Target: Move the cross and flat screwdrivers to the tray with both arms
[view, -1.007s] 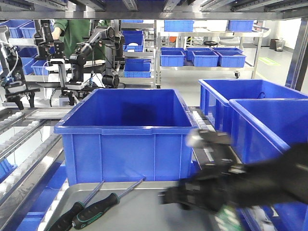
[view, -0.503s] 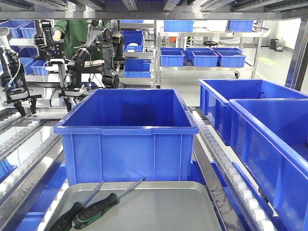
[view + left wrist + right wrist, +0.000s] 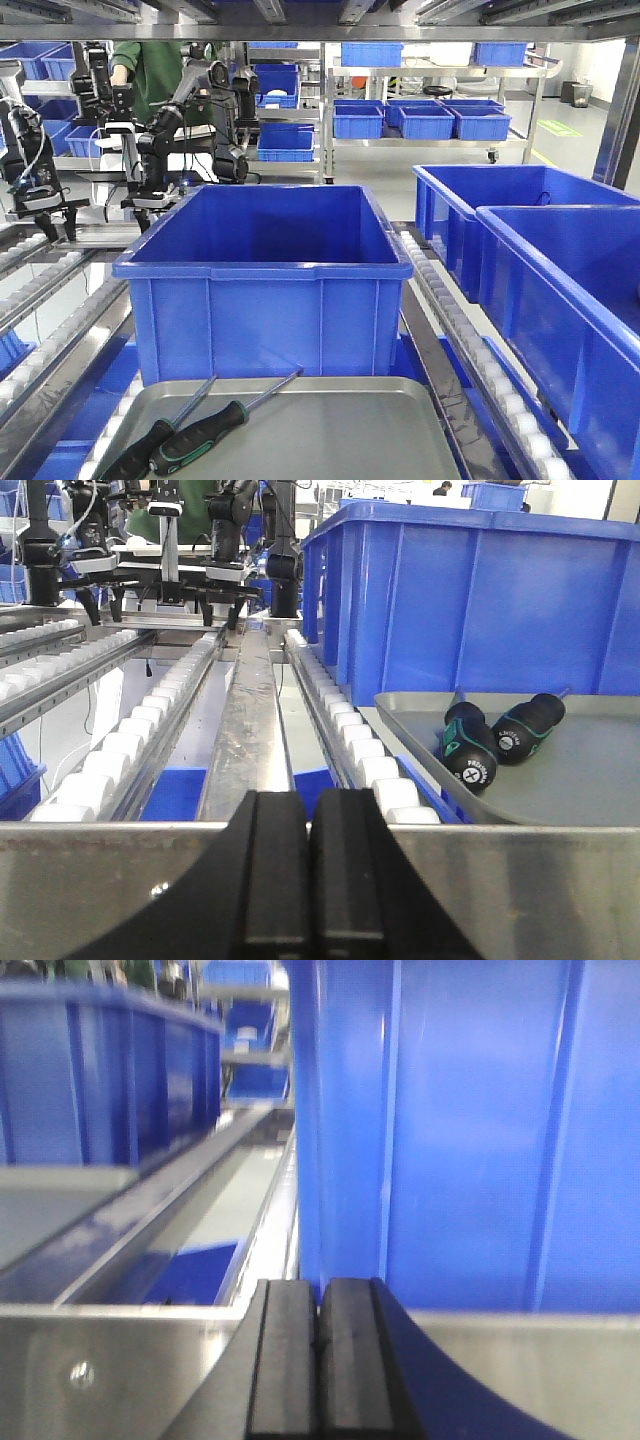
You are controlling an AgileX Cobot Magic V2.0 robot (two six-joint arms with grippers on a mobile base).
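Two screwdrivers with black and green handles lie side by side in the grey metal tray (image 3: 330, 430) at its left end, one (image 3: 200, 437) nearer the middle and one (image 3: 140, 455) further left, shafts pointing toward the blue bin. In the left wrist view the tray (image 3: 590, 780) is at the right with both handles, one (image 3: 468, 748) and the other (image 3: 522, 728), butt ends facing me. My left gripper (image 3: 308, 880) is shut and empty, low over a steel rail, left of the tray. My right gripper (image 3: 320, 1360) is shut and empty beside a blue bin wall. Neither arm shows in the front view.
A deep blue bin (image 3: 265, 280) stands right behind the tray. Two more blue bins (image 3: 560, 290) stand on the right. Roller conveyor lanes (image 3: 160, 720) run on the left. Other robot arms (image 3: 185, 120) and a person in green stand far back left.
A second ago my right arm was blurred over the tray's right end in the front view. It has since left that view. The screwdrivers have not moved.
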